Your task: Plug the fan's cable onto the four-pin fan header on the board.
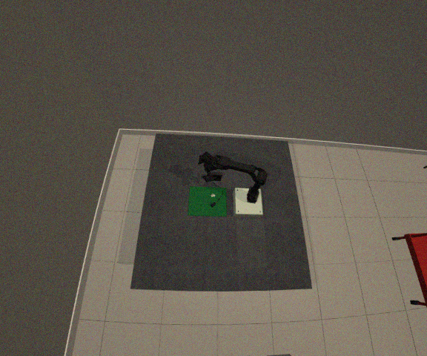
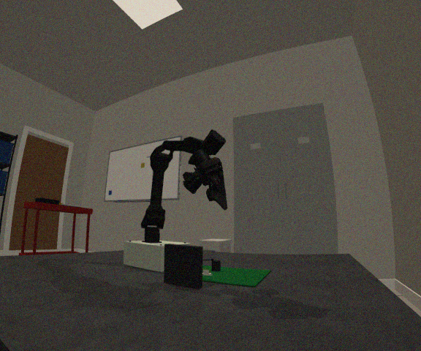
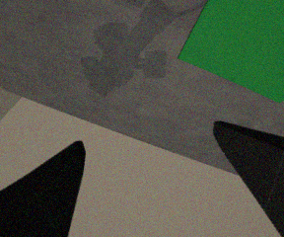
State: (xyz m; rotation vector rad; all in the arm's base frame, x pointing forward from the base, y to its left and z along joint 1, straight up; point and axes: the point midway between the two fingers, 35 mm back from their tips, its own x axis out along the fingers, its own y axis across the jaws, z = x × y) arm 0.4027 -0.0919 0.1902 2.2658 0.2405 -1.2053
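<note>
Height is what separates your hand from the work. In the exterior view the dark fan block [image 2: 183, 270] stands upright on the tabletop [image 2: 90, 302] at lower centre, with the green board [image 2: 240, 276] lying flat just to its right, and a small dark piece, the plug [image 2: 215, 265] by my reading, stands on the board's far-left part. Your hand [image 2: 218, 196] hangs well above all of this in the middle of the frame, fingers spread wide and holding nothing, tips pointing down and slightly right.

From the top view, reading left to right: the fan [image 1: 211, 177] sits just above the board's [image 1: 198, 207] upper edge, the hand [image 1: 205, 159] is further up the frame than the fan, and the arm runs right and down to the white base plate [image 1: 240, 208]. On the board a pale spot [image 1: 213, 195], likely the header, sits above the dark plug [image 1: 212, 205], which is joined to the fan by a thin cable. So the plug lies down-frame from your hand, past the fan.

In the wrist view, only a corner of the board [image 3: 246, 44] shows, upper right, well off the line between the two finger tips. The plug's long axis cannot be told at this size. You will likely need to travel toward that green corner and descend.
</note>
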